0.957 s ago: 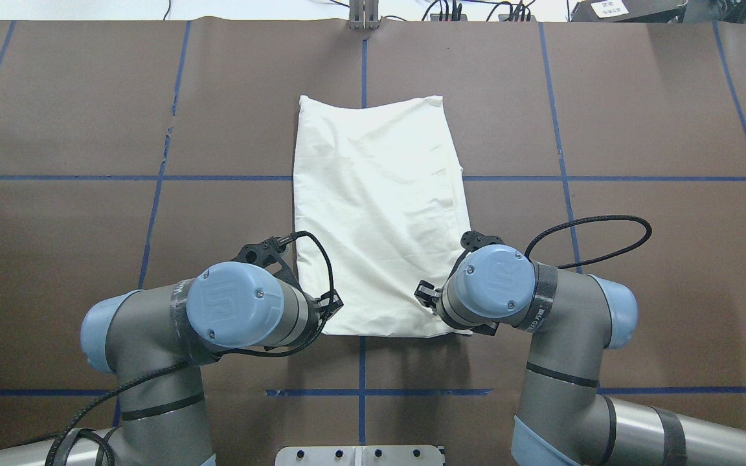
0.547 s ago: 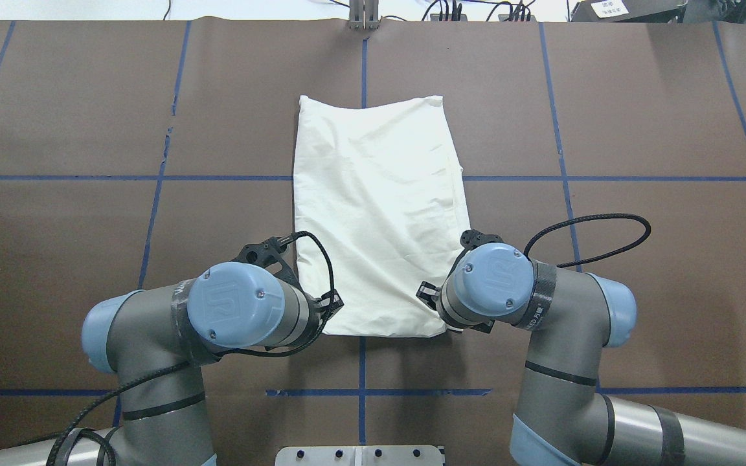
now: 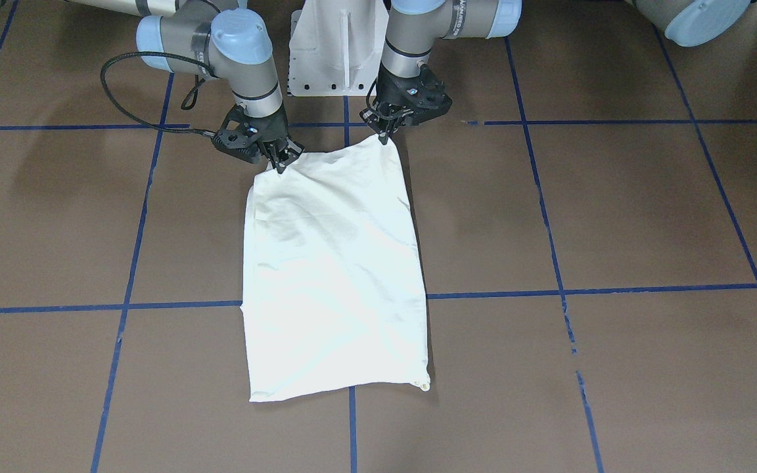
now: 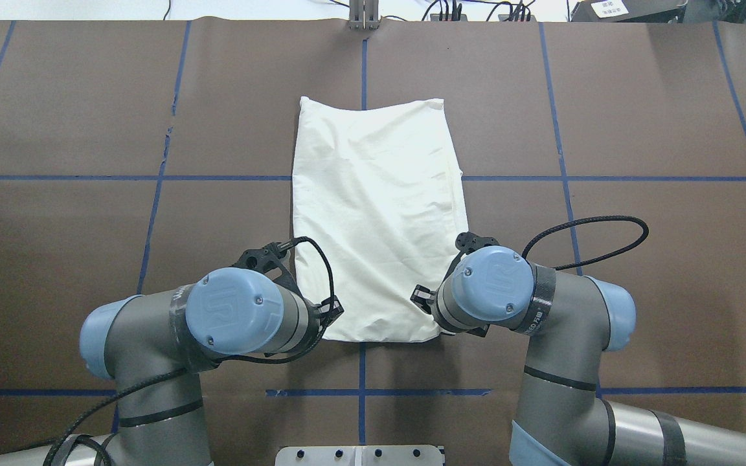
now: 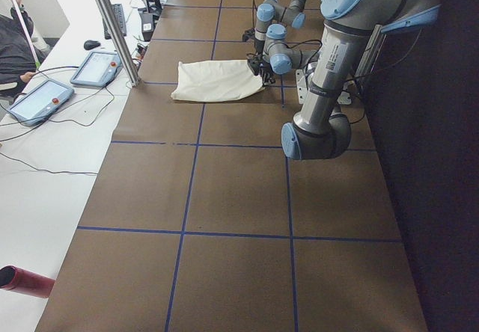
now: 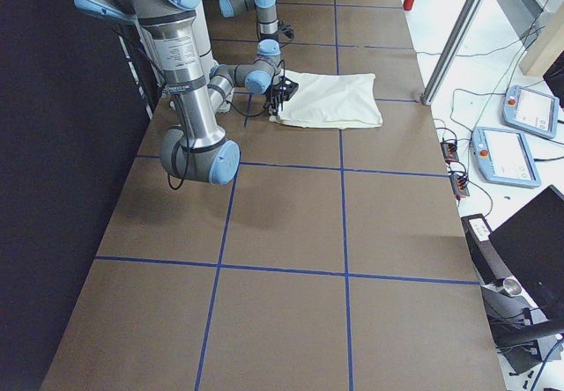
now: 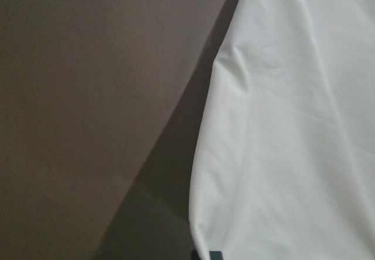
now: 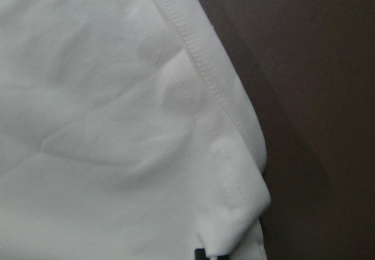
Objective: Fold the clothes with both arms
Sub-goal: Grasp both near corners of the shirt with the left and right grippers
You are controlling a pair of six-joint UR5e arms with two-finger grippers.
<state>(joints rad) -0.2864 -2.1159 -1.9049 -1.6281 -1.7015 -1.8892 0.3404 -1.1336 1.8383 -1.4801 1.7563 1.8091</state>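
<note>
The cream-white shirt [image 3: 332,276] lies folded into a long rectangle on the brown table, plain reverse side up, with no print showing. It also shows in the overhead view [image 4: 376,213]. My left gripper [image 3: 386,136] is shut on the shirt's near corner on my left. My right gripper [image 3: 281,163] is shut on the near corner on my right. Both corners are raised a little off the table. In the overhead view the wrists of the left arm [image 4: 234,310] and right arm [image 4: 493,285] hide the fingertips. Both wrist views show cloth, table and the gripper's fingertips.
The white pedestal base [image 3: 336,46] stands just behind the grippers. Blue tape lines [image 4: 360,391] grid the brown table. A metal post [image 4: 364,16] stands at the far edge. Tablets [image 5: 93,69] lie on a white side table, with a person beside them.
The shirt's near right corner has drawn inward to the left with my right gripper, and the near edge has narrowed. The left arm has shifted only slightly.
</note>
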